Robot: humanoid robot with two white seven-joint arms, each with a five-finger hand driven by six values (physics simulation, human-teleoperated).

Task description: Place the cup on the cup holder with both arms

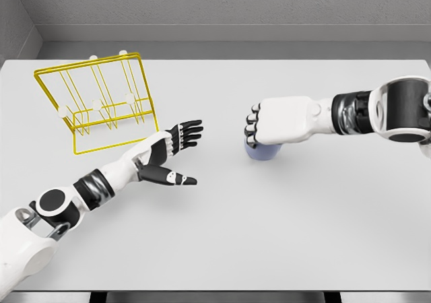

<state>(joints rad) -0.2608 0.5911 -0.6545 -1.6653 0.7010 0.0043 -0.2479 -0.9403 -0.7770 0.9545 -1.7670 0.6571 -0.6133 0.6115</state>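
You've got the big white table (303,236) with the yellow wire cup holder (101,101) standing at its far left. Your left hand (174,151) hangs just right of the holder, fingers spread and holding nothing. Your right hand (273,126) is curled down over the small bluish cup (262,152) near the middle, and it looks wrapped around it. I'd say make sure that grip is snug before lifting, then bring it across to the waiting palm.
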